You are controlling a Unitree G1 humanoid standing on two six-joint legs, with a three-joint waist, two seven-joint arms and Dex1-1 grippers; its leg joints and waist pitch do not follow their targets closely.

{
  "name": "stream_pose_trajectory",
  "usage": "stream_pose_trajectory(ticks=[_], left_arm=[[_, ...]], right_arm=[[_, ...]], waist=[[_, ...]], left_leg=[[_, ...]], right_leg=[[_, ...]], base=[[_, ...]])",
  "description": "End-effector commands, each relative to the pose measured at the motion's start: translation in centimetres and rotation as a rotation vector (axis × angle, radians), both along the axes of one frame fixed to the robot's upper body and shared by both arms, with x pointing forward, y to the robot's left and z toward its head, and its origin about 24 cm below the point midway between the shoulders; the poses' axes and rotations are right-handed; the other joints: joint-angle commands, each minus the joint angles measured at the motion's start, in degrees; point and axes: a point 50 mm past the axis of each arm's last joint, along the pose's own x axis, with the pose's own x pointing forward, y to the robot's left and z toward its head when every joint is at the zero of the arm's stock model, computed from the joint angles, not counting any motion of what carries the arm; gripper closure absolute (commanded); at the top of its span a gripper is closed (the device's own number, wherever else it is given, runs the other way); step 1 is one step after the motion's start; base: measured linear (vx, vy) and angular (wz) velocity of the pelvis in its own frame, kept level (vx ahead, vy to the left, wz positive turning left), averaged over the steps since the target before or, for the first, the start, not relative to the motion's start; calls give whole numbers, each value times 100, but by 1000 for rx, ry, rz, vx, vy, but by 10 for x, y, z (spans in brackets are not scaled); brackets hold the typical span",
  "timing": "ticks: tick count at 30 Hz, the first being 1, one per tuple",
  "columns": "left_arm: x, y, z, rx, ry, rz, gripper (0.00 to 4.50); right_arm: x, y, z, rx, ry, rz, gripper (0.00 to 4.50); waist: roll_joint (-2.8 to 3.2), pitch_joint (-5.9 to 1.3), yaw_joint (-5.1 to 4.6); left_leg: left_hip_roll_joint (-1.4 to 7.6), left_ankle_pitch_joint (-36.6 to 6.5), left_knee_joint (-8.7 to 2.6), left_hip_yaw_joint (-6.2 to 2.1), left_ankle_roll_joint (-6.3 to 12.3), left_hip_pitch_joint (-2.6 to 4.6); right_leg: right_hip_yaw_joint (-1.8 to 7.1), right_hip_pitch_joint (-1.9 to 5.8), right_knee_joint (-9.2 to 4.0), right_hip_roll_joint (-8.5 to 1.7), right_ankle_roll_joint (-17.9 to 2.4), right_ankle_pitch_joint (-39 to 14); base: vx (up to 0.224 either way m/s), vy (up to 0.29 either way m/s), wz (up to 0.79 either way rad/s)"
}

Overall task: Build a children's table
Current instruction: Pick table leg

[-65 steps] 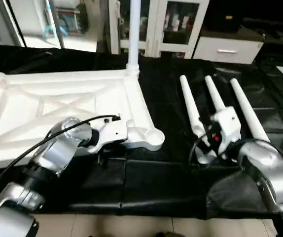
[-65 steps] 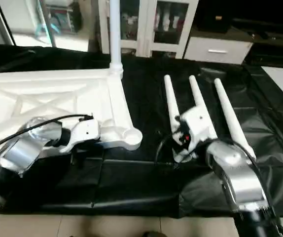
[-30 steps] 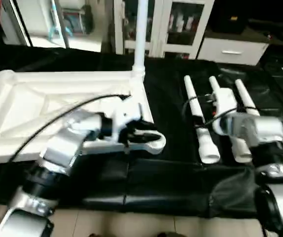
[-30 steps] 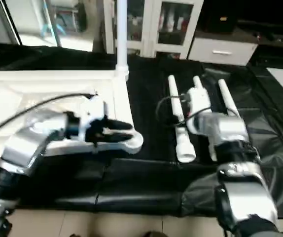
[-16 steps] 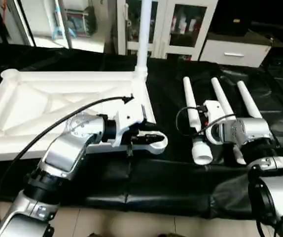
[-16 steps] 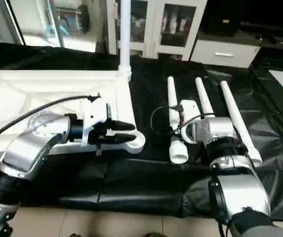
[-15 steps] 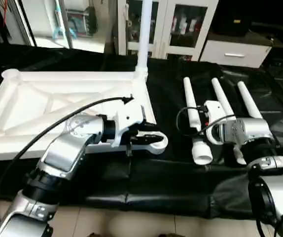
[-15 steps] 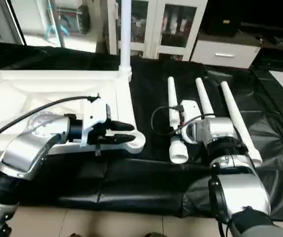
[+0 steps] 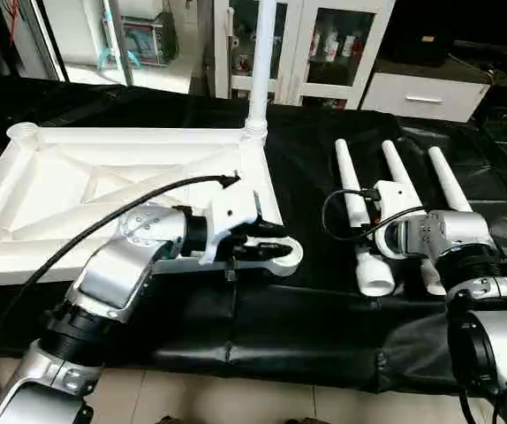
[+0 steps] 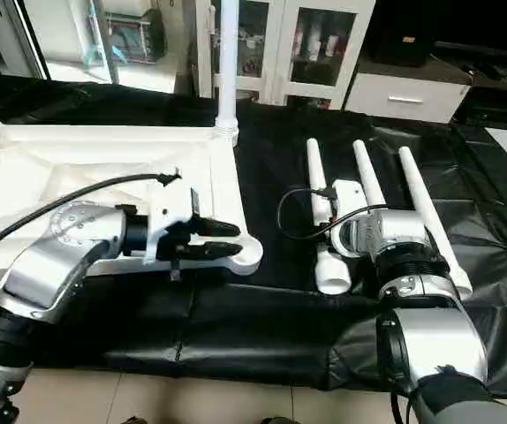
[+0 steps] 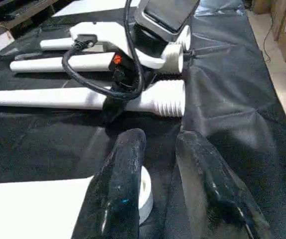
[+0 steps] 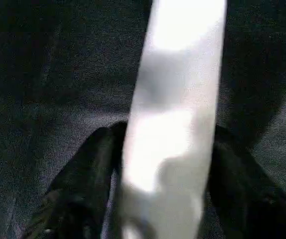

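Tabletop (image 9: 77, 190): white plastic square, lying upside down on the left half of the black-draped work table (image 9: 306, 309). Raised rim all round, diagonal ribs crossing the underside, round sockets at the corners. The near right corner socket (image 9: 284, 254) is open and empty. One leg (image 9: 261, 62) already stands upright in the far right corner socket, rising out of the top of the head views.

Three loose legs to the right of the tabletop, lying side by side, thin ends far, thick threaded ends near: left leg (image 9: 358, 221), middle leg (image 9: 393, 172), right leg (image 9: 448, 181). All long, white, round, tapered.

Left gripper (image 10: 223, 238): at the near right corner of the tabletop, black fingers (image 11: 120, 184) partly apart, held in the air above the corner, pointing nearly level to the right.

Right gripper (image 12: 148, 169): down over the left leg near its thick end, a dark finger on either side of the white shaft, close against it; whether it is fully clenched cannot be told.
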Motion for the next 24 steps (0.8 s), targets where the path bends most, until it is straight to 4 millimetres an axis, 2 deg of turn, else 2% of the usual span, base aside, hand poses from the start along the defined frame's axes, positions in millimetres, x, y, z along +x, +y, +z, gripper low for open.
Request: stream_pose_trajectory(ticks=[1,2,3,7,9,10,11,13,14,15,16,17,18,19,20,22,23,24], left_arm=[[0,-2,5,2,-21,1,319],[1,-1,4,3,-21,4,319],[1,-2,4,4,-19,6,319],[1,-3,4,1,-16,5,319],[0,-3,5,-5,-16,8,319],[1,-3,6,-21,-13,15,319],[2,-3,8,-43,-14,28,319],[3,-3,10,-55,-11,31,319],[4,-3,11,-66,-12,41,319],[7,-3,14,-95,-18,67,319],[12,-4,18,-152,-16,111,319],[14,-5,21,-180,-14,132,319],[21,-6,26,-254,-11,189,319],[21,-6,27,-259,-10,193,319],[25,-7,31,-316,2,232,319],[31,-10,42,-480,97,286,290],[29,-13,50,-580,200,259,283],[28,-15,52,-598,218,240,280]], right_arm=[[-3,-7,-3,9,19,-39,214],[-4,-8,-4,12,19,-44,221],[-4,-8,-4,20,18,-52,230],[-5,-10,-3,27,15,-63,264],[-6,-11,-2,31,4,-70,266],[-5,-12,1,39,-13,-81,266],[-4,-14,9,53,-62,-97,267],[-4,-16,14,63,-83,-109,267],[-4,-17,19,67,-101,-116,267],[-6,-17,26,88,-147,-120,267],[-8,-18,34,104,-191,-122,268],[-10,-18,38,111,-212,-122,268],[-14,-18,48,130,-304,-110,268],[-14,-18,48,131,-311,-108,268],[-18,-17,56,145,-392,-89,268],[-34,-12,77,209,-614,26,268],[-49,-5,88,267,-714,133,268],[-54,-2,92,287,-741,181,268]], waist=[[117,-435,2],[92,-436,-6],[108,-419,1],[93,-414,-3],[90,-416,3],[155,-407,7],[166,-415,13],[129,-424,33],[135,-421,38],[143,-397,39],[118,-375,37],[128,-406,73],[118,-399,64],[111,-375,85],[90,-386,70],[104,-374,86],[99,-377,97],[97,-390,125]], left_leg=[[-24,-1396,-373,93,-153,46],[-26,-1411,-369,101,-148,47],[-30,-1422,-376,94,-146,41],[-29,-1465,-378,95,-138,42],[-30,-1451,-378,96,-133,48],[-33,-1457,-384,87,-160,51],[-35,-1465,-380,85,-177,59],[-39,-1378,-383,88,-149,51],[-41,-1366,-382,89,-142,48],[-47,-1371,-386,93,-133,45],[-59,-1340,-383,111,-103,34],[-54,-1278,-375,94,-97,47],[-56,-1210,-383,93,-69,24],[-57,-1236,-374,104,-43,27],[-55,-1216,-379,100,-29,19],[-44,-1327,-364,122,61,25],[-42,-1301,-365,104,93,19],[-40,-1230,-360,104,184,16]], right_leg=[[93,356,-310,-91,-1187,-1302],[92,356,-319,-84,-1186,-1294],[92,356,-311,-83,-1195,-1290],[90,360,-324,-80,-1174,-1353],[89,359,-328,-78,-1158,-1365],[88,356,-324,-71,-1166,-1326],[88,362,-319,-70,-1167,-1278],[90,387,-309,-66,-1163,-1159],[87,381,-310,-66,-1170,-1162],[92,378,-328,-60,-1155,-1210],[110,391,-350,-37,-1100,-1208],[99,406,-325,-60,-1102,-1172],[99,414,-331,-61,-1084,-1199],[108,393,-355,-72,-1040,-1300],[104,408,-349,-68,-1030,-1322],[110,384,-394,-84,-940,-1506],[103,402,-390,-95,-948,-1496],[102,410,-375,-94,-1015,-1380]], base=[[0,0,0],[0,0,0],[0,0,0],[0,0,0],[0,0,0],[0,0,0],[0,0,0],[0,0,0],[0,0,0],[0,0,0],[0,0,0],[0,0,0],[0,0,0],[0,0,0],[0,0,0],[0,0,0],[0,0,0],[0,0,0]])
